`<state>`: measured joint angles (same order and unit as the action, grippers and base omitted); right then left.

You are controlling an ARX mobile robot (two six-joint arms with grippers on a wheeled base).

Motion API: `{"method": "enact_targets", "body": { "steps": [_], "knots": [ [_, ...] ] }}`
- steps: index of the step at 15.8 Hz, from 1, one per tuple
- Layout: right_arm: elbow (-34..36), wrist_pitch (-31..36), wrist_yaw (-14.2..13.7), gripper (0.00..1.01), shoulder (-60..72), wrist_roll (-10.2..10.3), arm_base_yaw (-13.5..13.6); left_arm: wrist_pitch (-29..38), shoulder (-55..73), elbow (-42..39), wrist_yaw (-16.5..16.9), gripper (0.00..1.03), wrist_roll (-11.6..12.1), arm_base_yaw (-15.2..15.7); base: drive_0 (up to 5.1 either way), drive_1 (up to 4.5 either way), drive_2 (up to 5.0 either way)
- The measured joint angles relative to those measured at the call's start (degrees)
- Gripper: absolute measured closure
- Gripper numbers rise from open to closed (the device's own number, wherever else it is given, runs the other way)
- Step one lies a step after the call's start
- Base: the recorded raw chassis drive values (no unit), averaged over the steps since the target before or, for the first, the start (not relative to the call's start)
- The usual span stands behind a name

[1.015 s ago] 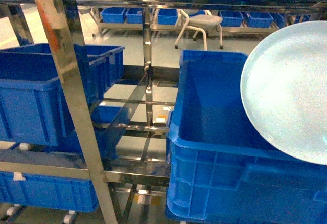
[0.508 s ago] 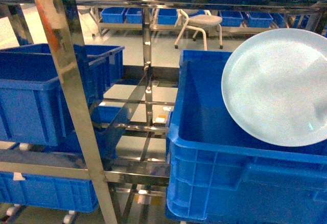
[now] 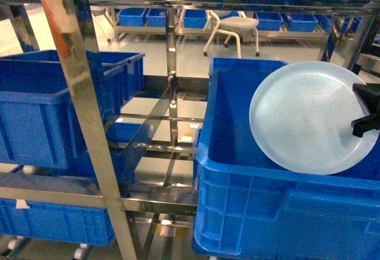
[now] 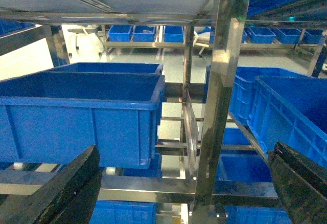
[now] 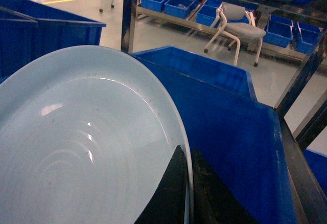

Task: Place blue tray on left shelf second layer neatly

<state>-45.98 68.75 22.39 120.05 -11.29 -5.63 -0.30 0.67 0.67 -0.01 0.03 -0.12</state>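
The blue tray [image 3: 306,117], pale and round, hangs tilted with its face towards me above the big right crate. My right gripper [image 3: 363,115] is shut on the tray's right rim, one finger on each side. In the right wrist view the blue tray [image 5: 87,142] fills the left half and the gripper [image 5: 188,157] pinches its rim. The steel bars of the left shelf second layer [image 3: 155,148] lie bare to the left of the tray, between the crates. My left gripper [image 4: 181,185] is open with nothing between its fingers, facing the rack.
A deep dark-blue crate [image 3: 267,212] sits under the tray, and another crate [image 3: 41,111] stands on the left tier. A shiny upright post [image 3: 77,94] rises in front at the left. A white stool [image 3: 234,25] and several small bins stand far behind.
The tray has moved left and down over the right crate, and my right gripper has come into the head view at the right edge.
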Motion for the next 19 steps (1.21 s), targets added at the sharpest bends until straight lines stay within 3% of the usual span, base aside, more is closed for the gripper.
{"method": "enact_targets", "body": {
  "steps": [6,11,16,19],
  "knots": [
    [-3.7,-2.3,-0.3,0.98,4.4,-1.0,-0.5,0.0,0.0,0.0,0.0,0.05,0.0,0.0,0.0,0.0,0.0],
    [-4.7,-3.5,0.9,0.51,3.3,1.5,-0.8,0.0,0.0,0.0,0.0,0.05,0.0,0.0,0.0,0.0,0.0],
    [3.6,-0.1,1.9,0.01,-5.1,5.3,0.0,0.0,0.0,0.0,0.0,0.05,0.0,0.0,0.0,0.0,0.0],
    [11.1,0.8,2.5,0.03,-10.8,5.7,0.7,0.0,0.0,0.0,0.0,0.05,0.0,0.0,0.0,0.0,0.0]
  ]
}}
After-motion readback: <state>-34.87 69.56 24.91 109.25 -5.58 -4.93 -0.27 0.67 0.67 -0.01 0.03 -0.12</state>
